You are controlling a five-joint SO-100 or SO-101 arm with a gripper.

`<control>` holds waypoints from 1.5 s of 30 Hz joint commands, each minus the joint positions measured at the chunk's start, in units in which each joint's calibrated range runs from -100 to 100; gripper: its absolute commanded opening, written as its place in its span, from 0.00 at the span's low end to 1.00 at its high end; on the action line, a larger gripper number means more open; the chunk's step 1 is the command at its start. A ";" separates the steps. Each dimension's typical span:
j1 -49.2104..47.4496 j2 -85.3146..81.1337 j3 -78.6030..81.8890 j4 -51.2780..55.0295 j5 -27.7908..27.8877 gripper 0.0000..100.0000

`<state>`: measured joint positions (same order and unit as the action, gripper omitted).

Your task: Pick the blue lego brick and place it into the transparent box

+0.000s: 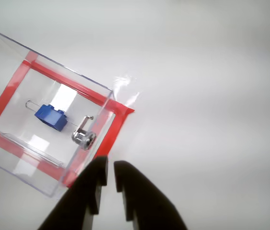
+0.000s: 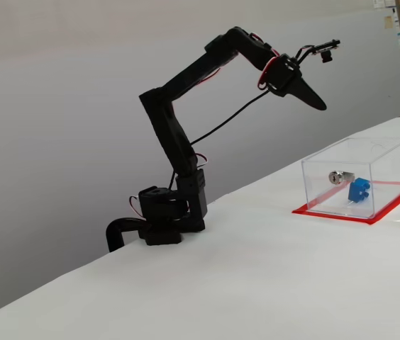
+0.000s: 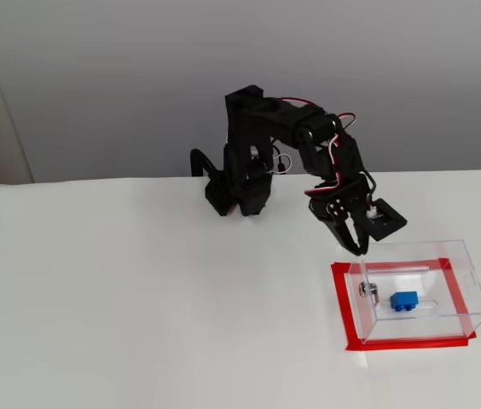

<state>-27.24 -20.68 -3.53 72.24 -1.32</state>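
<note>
Black and wedge-shaped, the tool (image 1: pixel 110 168) fills the bottom centre of the wrist view, its two fingers nearly together with only a thin slit between them and nothing gripped there. In a fixed view the tool (image 2: pixel 312 97) hangs high in the upper right of the frame, well above the white bench (image 2: pixel 257 283), so it looks released and empty.

Just above the fingertips in the wrist view sits the transparent box (image 1: pixel 10 148), on its red base border (image 1: pixel 77 86). The blue lego brick (image 1: pixel 51 116) lies inside it, left of centre on the box floor, near the silver lock cylinder (image 1: pixel 84 138) set through one clear wall. Both fixed views agree: the brick (image 3: pixel 403 299) rests within the walls, not beside them.

Relative to the tool, the brick is up and to the left in the wrist view, behind the near wall, well apart from the fingers. Judging from this, the placing appears done; the raised, empty tool suggests clearance from the box walls, which would catch a low-swinging finger.
</note>
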 commanded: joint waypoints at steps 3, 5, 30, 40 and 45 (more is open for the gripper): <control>9.91 -14.41 12.66 -0.61 -0.40 0.01; 12.86 -18.31 17.54 -0.70 -0.40 0.01; 33.27 -65.32 75.14 -15.32 -0.04 0.01; 37.34 -79.32 91.78 -15.23 0.01 0.01; 38.67 -79.32 96.48 -14.97 0.01 0.01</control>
<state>10.04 -99.32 91.26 57.93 -1.47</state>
